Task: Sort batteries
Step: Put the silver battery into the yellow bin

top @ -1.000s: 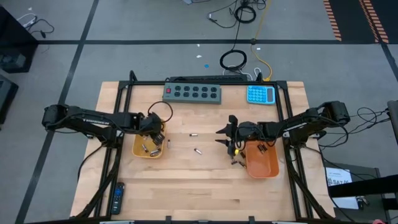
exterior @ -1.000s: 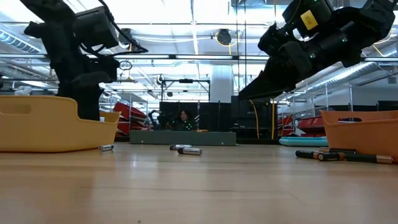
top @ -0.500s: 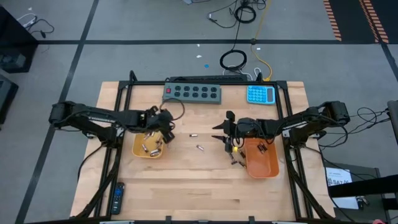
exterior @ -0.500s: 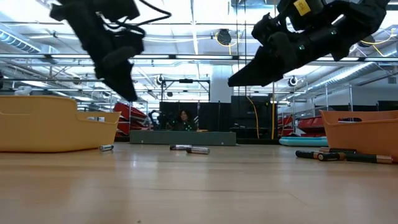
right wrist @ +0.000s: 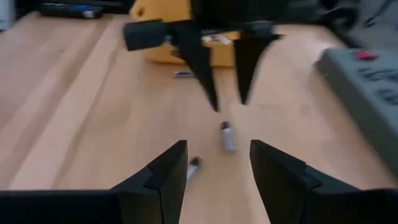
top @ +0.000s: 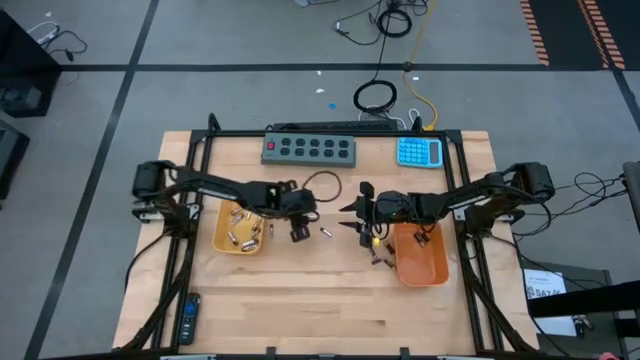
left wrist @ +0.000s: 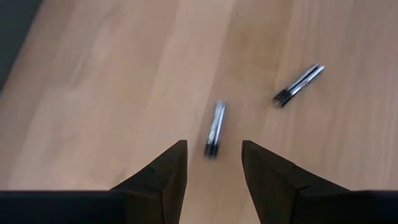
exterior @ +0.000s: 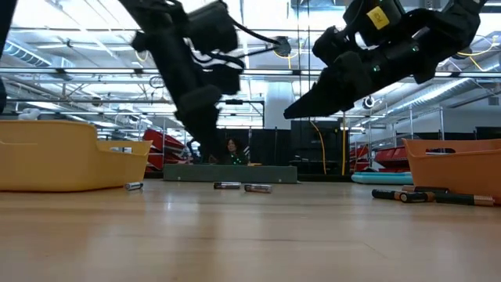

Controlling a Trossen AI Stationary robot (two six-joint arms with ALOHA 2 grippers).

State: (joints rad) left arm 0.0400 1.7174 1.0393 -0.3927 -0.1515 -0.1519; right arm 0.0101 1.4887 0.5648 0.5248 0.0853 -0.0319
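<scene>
Two silver-grey batteries lie loose on the wood in mid-table, one (left wrist: 214, 127) straight ahead of my left gripper's fingers and the other (left wrist: 298, 85) a little way off. My left gripper (top: 300, 232) hangs open over them, pointing steeply down, with nothing between its fingers. My right gripper (top: 350, 217) hovers open just to their right, facing the left gripper (right wrist: 227, 104). The yellow tray (top: 222, 240) on the left holds several batteries. The orange tray (top: 425, 265) stands on the right, with dark batteries (top: 378, 258) lying on the table by its left wall.
A grey power strip (top: 310, 150) and a blue calculator (top: 420, 152) lie along the far edge. A black remote control (top: 188, 318) sits at the near left corner. One battery (exterior: 133, 186) rests beside the yellow tray. A cable loop (top: 322, 183) rises from the left wrist.
My left gripper has swung from above the yellow tray toward the table's right, out over the loose batteries in mid-table, rolling its wrist on the way and staying open.
</scene>
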